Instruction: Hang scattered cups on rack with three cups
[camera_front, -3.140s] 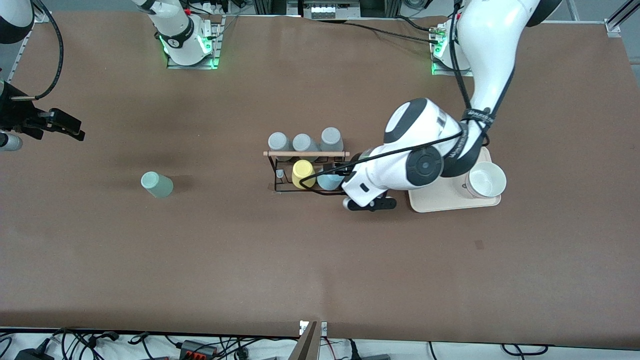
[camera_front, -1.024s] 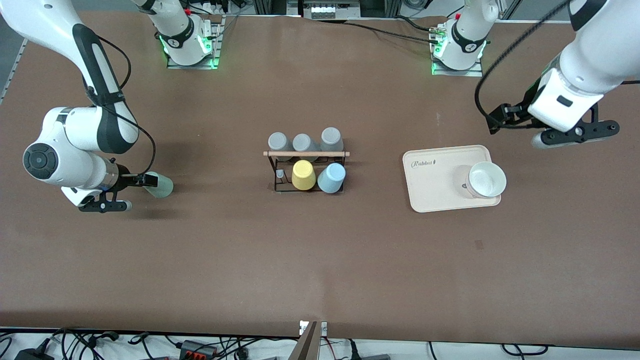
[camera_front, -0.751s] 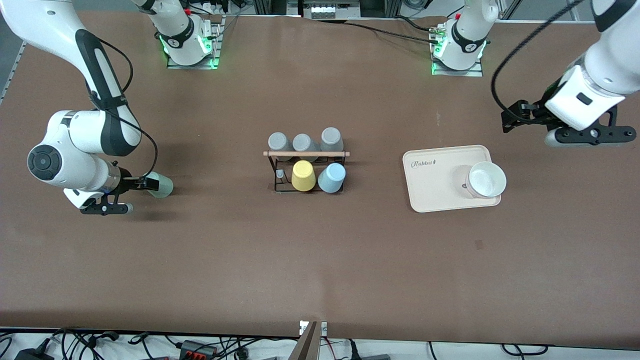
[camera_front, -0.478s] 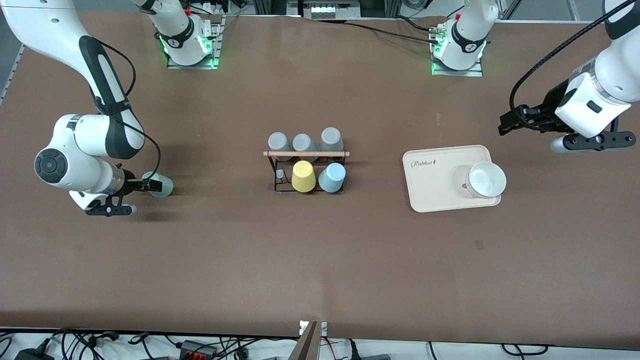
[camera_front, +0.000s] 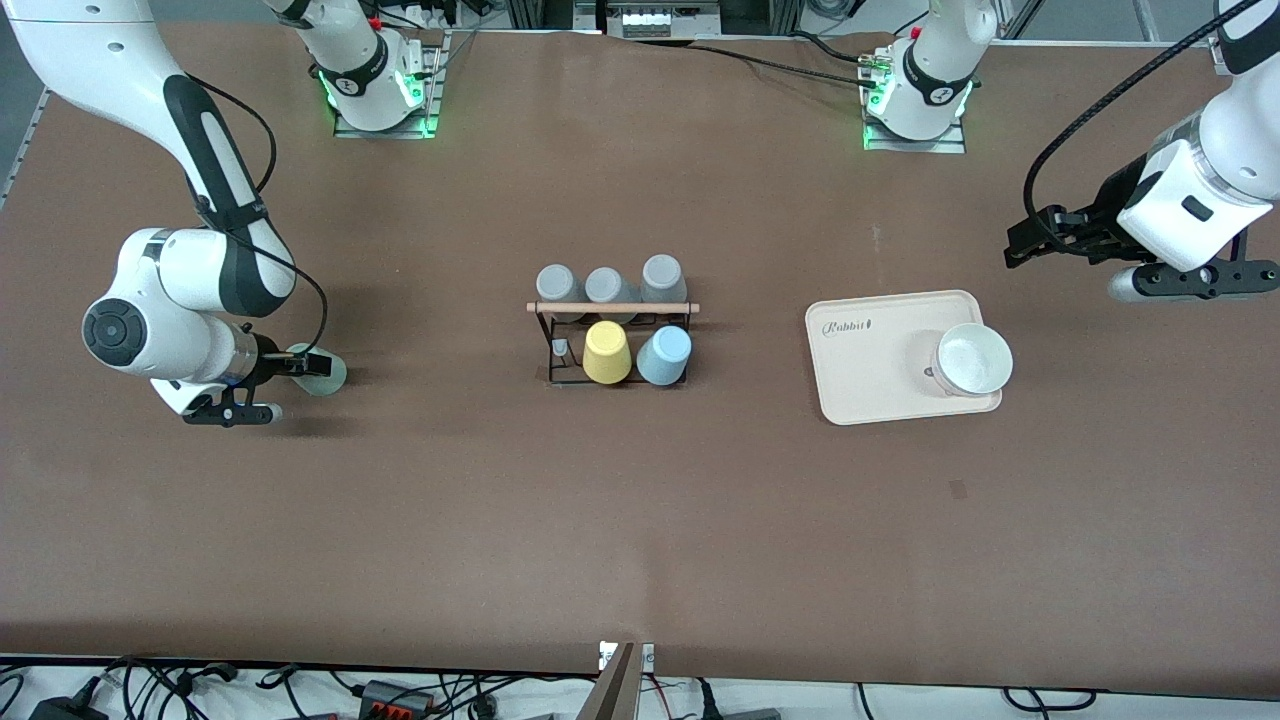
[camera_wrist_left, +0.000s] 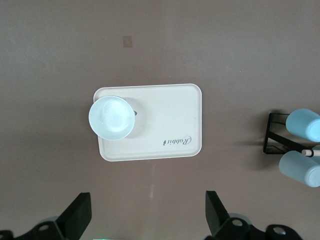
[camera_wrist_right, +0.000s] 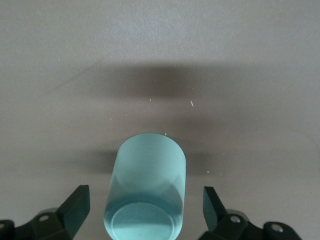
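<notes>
"Rabbit" on cream tray (camera_front: 870, 370)

A white bowl (camera_front: 972, 359) sits on the cream tray (camera_front: 870, 360) on the brown table (camera_front: 640, 520).

Mint cup (camera_front: 325, 373) half hidden by the right end effector (camera_front: 300, 366) at frame left, grey cups (camera_front: 607, 284) partly hidden by the rack's rod (camera_front: 612, 308), both upper arms cut off at the top.

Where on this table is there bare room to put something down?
The brown table is bare all along the camera edge, and between the rack and the cream tray. It is crowded at the rack's cups and around the mint cup, between the right gripper jaws.
</notes>
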